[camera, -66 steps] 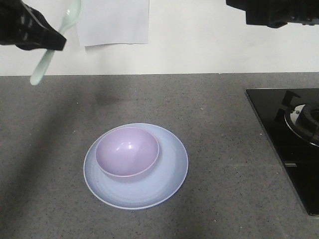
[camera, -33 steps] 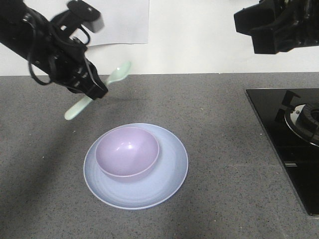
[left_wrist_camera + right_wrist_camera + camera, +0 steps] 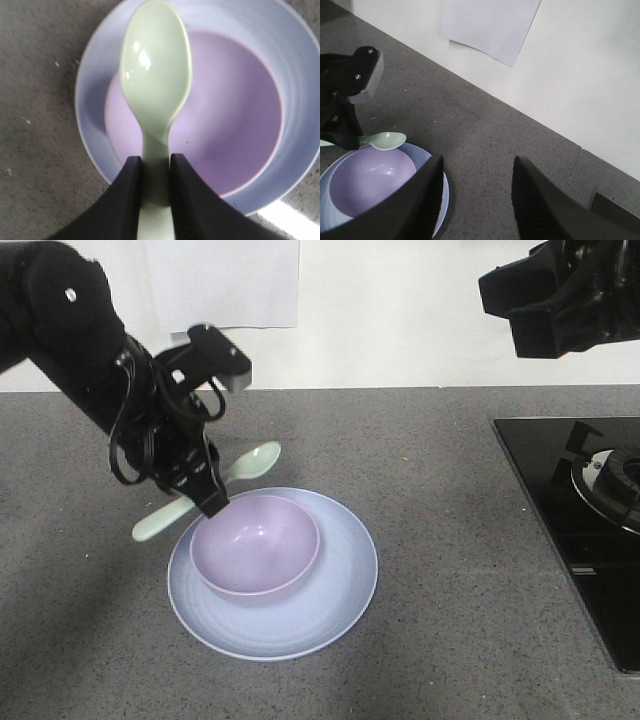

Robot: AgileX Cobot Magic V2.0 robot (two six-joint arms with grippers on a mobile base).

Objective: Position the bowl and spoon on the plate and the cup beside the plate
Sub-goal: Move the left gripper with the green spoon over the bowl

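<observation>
A: Looking at the spoon (image 3: 156,85) first – where's it at?
B: Up off the counter (image 3: 450,470), pinched in the left gripper (image 3: 207,502). Jaws clamped on the handle approx mid-length, one dark finger each side. Scoop end pokes out twd the back wall (image 3: 400,320), handle tip sticks out the opp. side, twd the front-left.
A: Over the bowl?
B: Left wrist cam looks down the spoon & the scoop overlaps the bowl (image 3: 255,543) interior. Front view puts it at the bowl's back-left rim, just beside it. Touching or not – can't tell.
A: Bowl & plate?
B: Lilac bowl sits upright on the plate (image 3: 340,585), nothing in it, off-centre twd the plate's back-left, so more bare plate shows front & right. Plate lies flat on the grey speckled counter, roughly mid-frame.
A: Other arm?
B: Right gripper (image 3: 477,165) hangs high, top-right in the front view, well apart from the plate. Its own cam shows the jaws spread wide w/ nothing btwn them, just counter below.
A: Anything else nearby?
B: Black hob (image 3: 560,540) w/ a burner (image 3: 615,480) at the counter's right edge, well apart from the plate. White sheet of paper (image 3: 225,280) on the wall, behind the left arm.
</observation>
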